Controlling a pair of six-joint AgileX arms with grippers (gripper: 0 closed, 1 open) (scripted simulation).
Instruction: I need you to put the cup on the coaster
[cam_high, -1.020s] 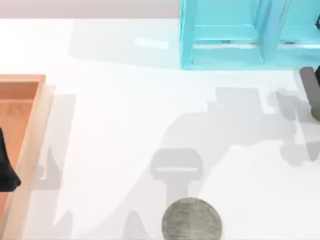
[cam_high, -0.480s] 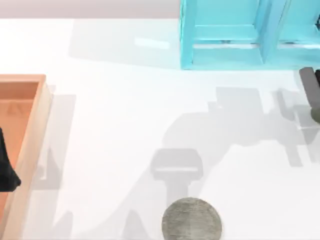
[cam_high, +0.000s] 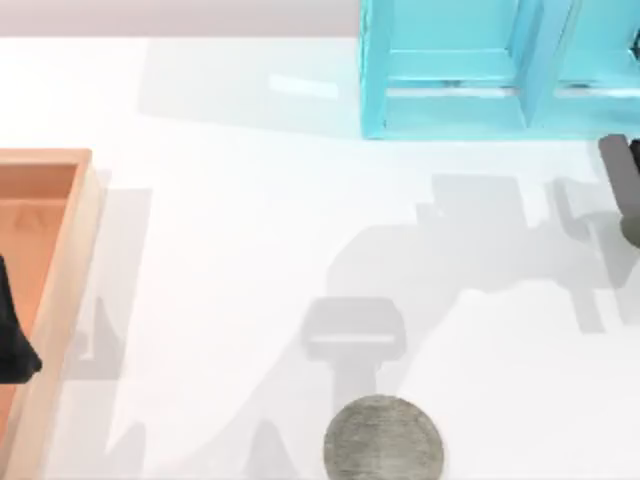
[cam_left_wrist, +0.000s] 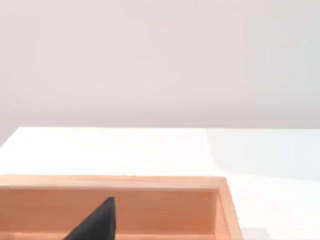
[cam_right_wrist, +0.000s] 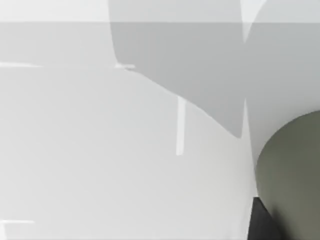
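Top view: the coaster (cam_high: 384, 437), a mottled grey disc, lies flat on the white table (cam_high: 230, 260) at the near edge, and everything else is placed from it. Far across the table from the coaster and a little to its right stands a pale blue shelf unit (cam_high: 500, 70). Well to the coaster's left sits an orange-brown wooden tray (cam_high: 60, 280) with the black fingertip of the left gripper over it. Well to the coaster's right and farther back, at the right edge, the right gripper (cam_high: 622, 185) shows as a dark grey finger with an olive-grey sliver just below it; that sliver looks like part of the cup (cam_high: 632, 232), well apart from the coaster and not on it.

Right wrist view: the cup (cam_right_wrist: 295, 175) fills one corner as a rounded olive-grey surface, very close to the camera, with a dark gripper part (cam_right_wrist: 260, 222) just beside it. I cannot tell how far the right jaws stand apart, nor whether they grip the cup.

Left wrist view: the tray (cam_left_wrist: 165, 205) appears beyond the black finger of the left arm, which is over the table's left side, away from the coaster; its jaws cannot be judged
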